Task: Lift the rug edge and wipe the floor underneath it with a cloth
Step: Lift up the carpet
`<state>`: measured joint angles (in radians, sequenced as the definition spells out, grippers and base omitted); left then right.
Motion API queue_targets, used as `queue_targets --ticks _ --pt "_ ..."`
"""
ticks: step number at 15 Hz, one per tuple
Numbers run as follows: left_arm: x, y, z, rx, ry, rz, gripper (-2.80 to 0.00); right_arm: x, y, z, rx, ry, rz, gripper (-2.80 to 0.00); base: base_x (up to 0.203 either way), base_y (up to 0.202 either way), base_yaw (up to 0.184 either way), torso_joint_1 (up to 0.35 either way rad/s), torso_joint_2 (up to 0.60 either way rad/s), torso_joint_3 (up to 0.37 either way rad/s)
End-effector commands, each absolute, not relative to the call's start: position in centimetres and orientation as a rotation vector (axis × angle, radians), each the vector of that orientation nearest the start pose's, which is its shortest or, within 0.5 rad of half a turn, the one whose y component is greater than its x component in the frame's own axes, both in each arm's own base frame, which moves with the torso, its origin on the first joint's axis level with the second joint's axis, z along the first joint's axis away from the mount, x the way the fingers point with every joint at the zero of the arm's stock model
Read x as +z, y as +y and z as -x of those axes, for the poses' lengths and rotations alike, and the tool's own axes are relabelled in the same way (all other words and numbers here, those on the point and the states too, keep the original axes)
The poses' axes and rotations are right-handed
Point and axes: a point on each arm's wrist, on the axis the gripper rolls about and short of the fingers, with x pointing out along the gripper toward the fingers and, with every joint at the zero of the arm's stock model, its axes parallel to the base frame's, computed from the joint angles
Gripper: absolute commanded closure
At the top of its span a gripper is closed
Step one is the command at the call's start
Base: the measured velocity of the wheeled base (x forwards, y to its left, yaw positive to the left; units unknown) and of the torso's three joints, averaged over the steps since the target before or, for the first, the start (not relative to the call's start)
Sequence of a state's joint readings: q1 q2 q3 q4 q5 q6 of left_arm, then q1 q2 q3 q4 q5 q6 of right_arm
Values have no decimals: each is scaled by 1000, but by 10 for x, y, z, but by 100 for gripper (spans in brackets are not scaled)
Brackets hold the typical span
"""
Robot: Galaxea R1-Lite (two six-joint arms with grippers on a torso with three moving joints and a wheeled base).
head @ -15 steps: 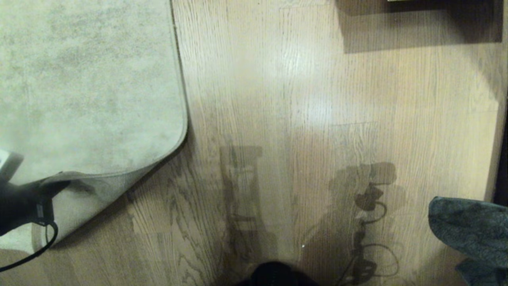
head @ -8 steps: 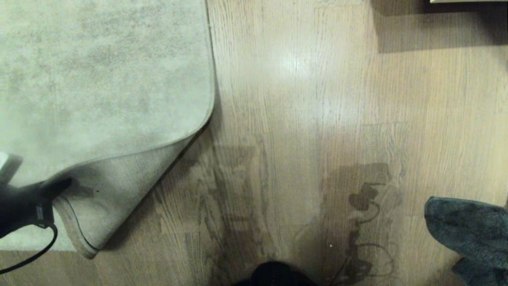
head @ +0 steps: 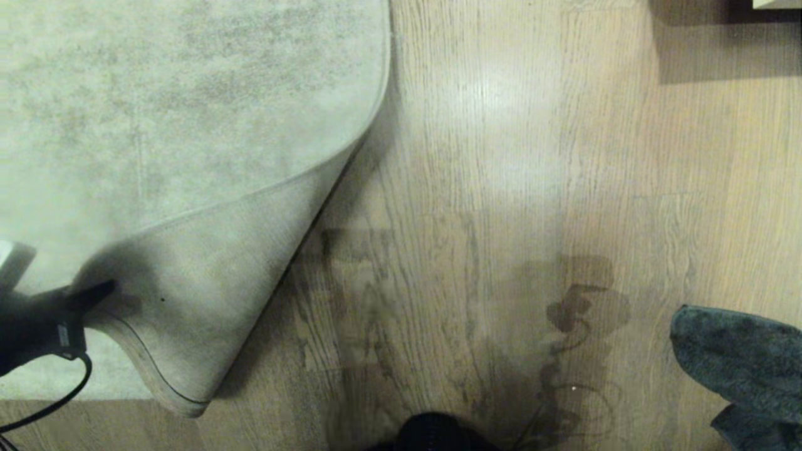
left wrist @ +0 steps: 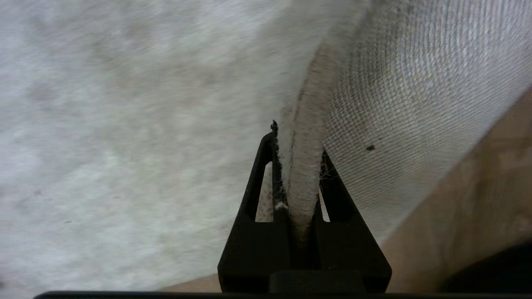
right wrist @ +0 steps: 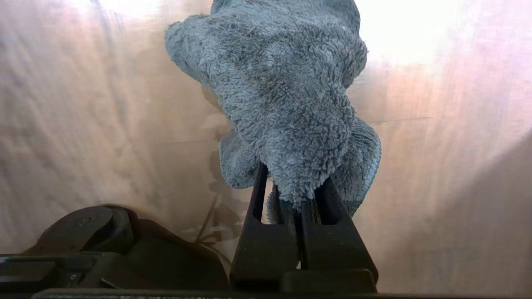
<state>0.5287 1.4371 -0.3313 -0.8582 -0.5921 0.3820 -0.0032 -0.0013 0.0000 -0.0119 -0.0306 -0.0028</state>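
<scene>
In the head view, you see the left gripper (head: 94, 293) at the left side, holding the rug (head: 188, 125) by its corner. The corner is folded up and back, so the pale underside faces you. Bare floor (head: 501, 188) shows beside the fold. The cloth (head: 739, 357) hangs low on the right, well apart from the rug. So you are in the lifting step, and I think the wiping has not started.

Compared with a second ago, more of the rug is peeled back, and the whole picture has slid to the right, so the camera has moved.

In the left wrist view, the left gripper (left wrist: 299, 166) pinches the rug's thick edge (left wrist: 305, 166) tight.

In the right wrist view, the right gripper (right wrist: 297, 195) is closed on the cloth (right wrist: 282, 104), above the floor (right wrist: 83, 124).

Next, you need to keep the corner up and bring the cloth over to the floor by the fold.
</scene>
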Motion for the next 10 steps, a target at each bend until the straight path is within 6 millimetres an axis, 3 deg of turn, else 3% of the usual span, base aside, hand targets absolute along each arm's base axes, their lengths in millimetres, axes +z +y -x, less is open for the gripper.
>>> queue_targets --ticks 1,4,10 --pt "152 90 -180 -102 186 -256 0 77 -1 23 -34 -12 3 0 0 188 -4 1 2 1" --pt "153 90 -179 -102 180 -260 0 77 -1 23 -34 -12 3 0 0 113 1 3 3 3" --pt "152 90 -180 -135 184 -314 0 77 -1 23 -34 -12 3 0 0 0 0 0 0 0"
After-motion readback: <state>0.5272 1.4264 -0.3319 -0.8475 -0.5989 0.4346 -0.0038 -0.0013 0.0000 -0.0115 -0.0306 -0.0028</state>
